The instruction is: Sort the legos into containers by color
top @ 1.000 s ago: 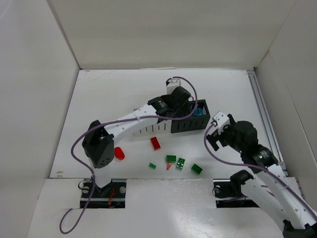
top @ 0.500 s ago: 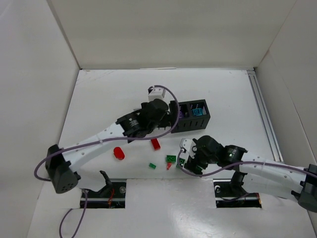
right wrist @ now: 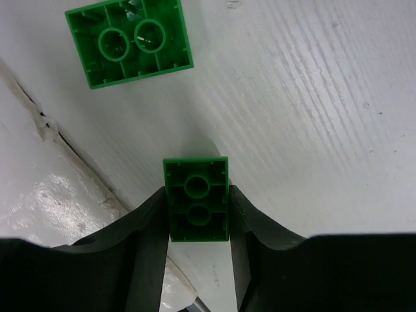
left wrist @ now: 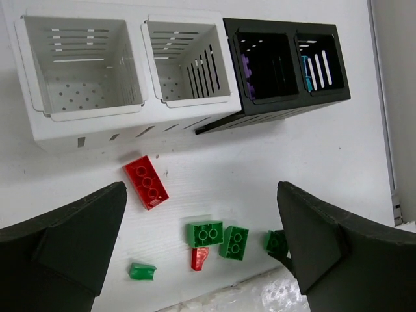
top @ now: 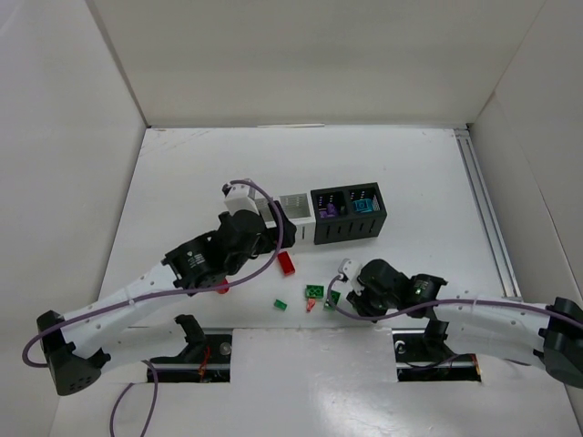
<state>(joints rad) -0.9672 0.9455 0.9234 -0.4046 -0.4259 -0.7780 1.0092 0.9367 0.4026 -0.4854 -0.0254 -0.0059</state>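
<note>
Right fingers pinch the long sides of a small green brick, hollow side up on the desk: light, rigid, slick plastic, likely to twist if gripped off-centre; left fingers spread wide, empty.

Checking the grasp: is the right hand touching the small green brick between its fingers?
Touching. The right wrist view shows both fingers pressed against the sides of the green brick.
</note>
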